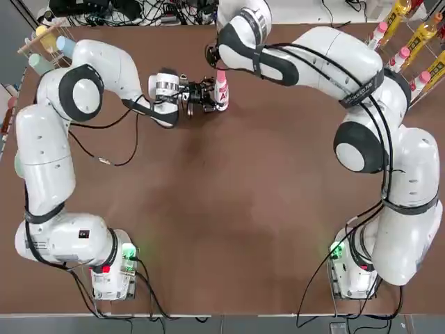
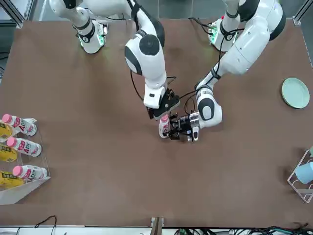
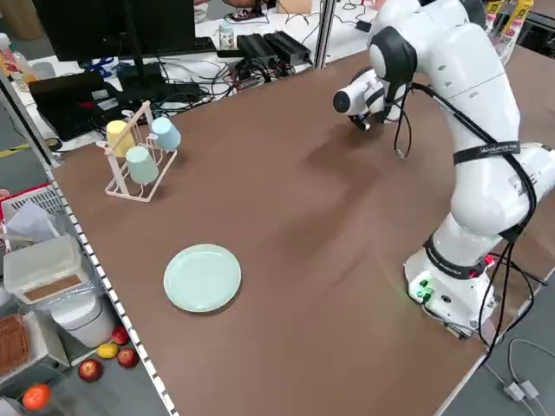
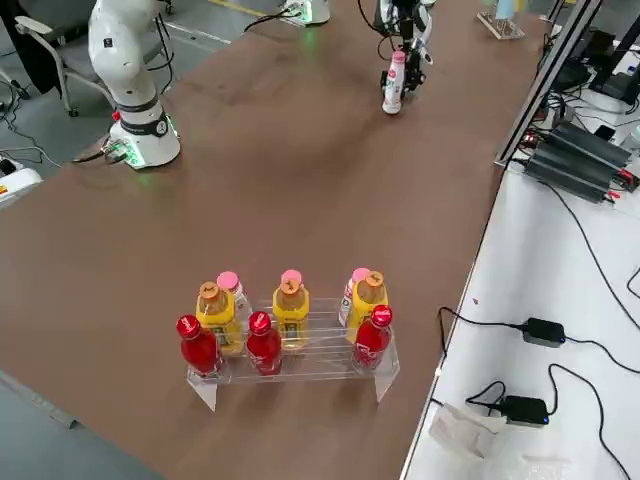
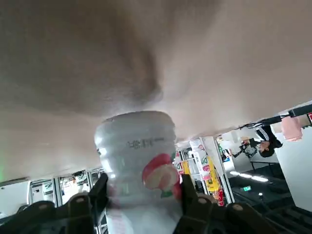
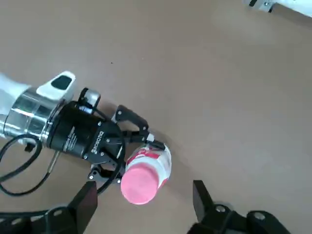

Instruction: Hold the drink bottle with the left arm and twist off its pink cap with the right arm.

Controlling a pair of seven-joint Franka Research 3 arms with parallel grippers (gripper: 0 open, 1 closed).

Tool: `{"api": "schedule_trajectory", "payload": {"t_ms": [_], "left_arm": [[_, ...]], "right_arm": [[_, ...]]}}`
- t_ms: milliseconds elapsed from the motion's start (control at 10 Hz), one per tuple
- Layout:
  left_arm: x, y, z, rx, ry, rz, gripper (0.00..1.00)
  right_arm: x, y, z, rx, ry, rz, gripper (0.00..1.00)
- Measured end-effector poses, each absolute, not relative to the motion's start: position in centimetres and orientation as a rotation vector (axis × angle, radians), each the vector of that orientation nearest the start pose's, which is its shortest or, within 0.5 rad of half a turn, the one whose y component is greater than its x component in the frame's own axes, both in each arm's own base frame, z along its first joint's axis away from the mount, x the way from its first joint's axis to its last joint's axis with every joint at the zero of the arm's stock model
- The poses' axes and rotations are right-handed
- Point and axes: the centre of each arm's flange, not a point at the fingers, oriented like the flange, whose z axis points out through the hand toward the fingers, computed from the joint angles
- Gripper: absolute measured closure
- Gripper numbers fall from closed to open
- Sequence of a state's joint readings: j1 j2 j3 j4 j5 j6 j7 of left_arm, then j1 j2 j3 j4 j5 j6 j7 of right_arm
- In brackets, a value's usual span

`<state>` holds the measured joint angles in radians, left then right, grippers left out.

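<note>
A: Held upright above the table (image 1: 208, 209), far side, middle: the drink bottle (image 1: 222, 91). Clamped around its body by the left gripper (image 1: 206, 95), reaching in level from the side, fingers clenched on the label.

B: And the pink cap (image 6: 139, 183)?

A: On the neck, not yet off. Directly below the right gripper (image 6: 141, 204), between its two fingers, which stand spread either side with clear gaps. Nothing grasped there yet.

B: Centred?

A: Roughly, going by the right wrist view. Slightly nearer one finger than the other, perhaps. Hard to say how far above the cap from the overhead view, with the wrist covering it.

B: So, to do the step well?

A: Probably: come straight down along the bottle's axis, stop with the pads level with the cap's rim, not lower onto the neck. Close evenly on the cap only. Then turn about the bottle's own axis, no sideways pull.

B: Risks?

A: Small cap, likely smooth; a shallow pinch may slip. An off-centre squeeze may tilt the bottle inside the left grip. Also little room between the two grippers, black fingers of the left sitting just under the cap.

B: Anything nearby to mind?

A: No. Rack of bottles (image 4: 290, 325) well away toward the table's edge; plate (image 3: 202, 277) and cup stand (image 3: 137, 156) far off on the left gripper's side.
</note>
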<state>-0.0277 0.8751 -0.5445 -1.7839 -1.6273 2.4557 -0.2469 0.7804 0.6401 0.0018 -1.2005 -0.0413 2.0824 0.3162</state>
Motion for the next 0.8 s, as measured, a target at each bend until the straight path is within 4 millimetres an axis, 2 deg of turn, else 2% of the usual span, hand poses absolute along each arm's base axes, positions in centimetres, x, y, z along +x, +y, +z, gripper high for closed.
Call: {"api": "schedule_trajectory", "payload": {"t_ms": [200, 800], "left_arm": [[54.4, -33.4, 10.8, 1.527, 1.286, -0.816, 0.38], [54.6, -33.2, 10.6, 1.522, 1.289, -0.819, 0.38]], "right_arm": [[53.9, 53.3, 42.8, -2.953, -0.74, -0.352, 0.15], [53.7, 54.1, 39.3, -2.983, -0.777, -0.317, 0.21]]}}
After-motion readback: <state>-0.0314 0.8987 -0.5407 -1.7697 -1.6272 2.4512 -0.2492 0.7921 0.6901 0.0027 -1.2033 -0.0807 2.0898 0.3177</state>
